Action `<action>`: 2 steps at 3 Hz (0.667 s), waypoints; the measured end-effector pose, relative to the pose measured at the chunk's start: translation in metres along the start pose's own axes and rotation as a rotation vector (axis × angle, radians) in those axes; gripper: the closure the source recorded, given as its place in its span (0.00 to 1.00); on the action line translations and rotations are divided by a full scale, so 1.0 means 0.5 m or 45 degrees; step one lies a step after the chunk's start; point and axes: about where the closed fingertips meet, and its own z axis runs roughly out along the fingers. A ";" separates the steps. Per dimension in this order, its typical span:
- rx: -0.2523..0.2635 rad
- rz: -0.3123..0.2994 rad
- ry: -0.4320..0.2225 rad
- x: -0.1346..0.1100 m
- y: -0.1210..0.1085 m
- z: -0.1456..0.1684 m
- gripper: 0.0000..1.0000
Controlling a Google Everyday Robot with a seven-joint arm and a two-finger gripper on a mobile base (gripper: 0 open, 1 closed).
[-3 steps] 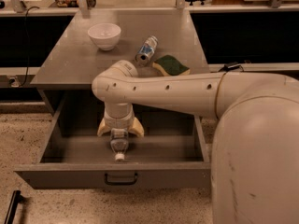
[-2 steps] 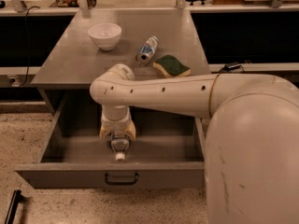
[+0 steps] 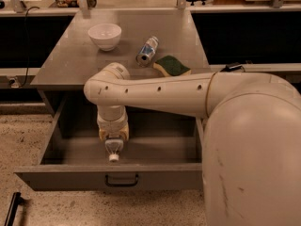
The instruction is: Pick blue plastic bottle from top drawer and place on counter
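Observation:
The blue plastic bottle (image 3: 114,149) lies in the open top drawer (image 3: 70,175), its white cap pointing toward the drawer's front panel. My gripper (image 3: 113,136) reaches straight down into the drawer, and its yellowish fingers (image 3: 101,135) are closed against both sides of the bottle's body. Only the bottle's neck and cap stick out below the wrist; the rest of the bottle is hidden. The bottle still rests near the drawer floor. The grey counter (image 3: 70,62) lies behind and above the drawer.
On the counter stand a white bowl (image 3: 105,36), a blue-and-silver can (image 3: 147,51) lying on its side, and a green-and-yellow sponge (image 3: 172,66). My arm crosses the counter's front edge. A dark bar handle (image 3: 121,180) sits on the drawer front. A black object (image 3: 11,208) lies on the floor at left.
The gripper's fingers have drawn in from a wide spread to tight against the bottle. The arm and the bottle have stayed in about the same place.

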 end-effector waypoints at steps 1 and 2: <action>0.067 -0.085 0.030 -0.027 -0.027 -0.091 0.99; 0.109 -0.171 0.050 -0.048 -0.041 -0.211 1.00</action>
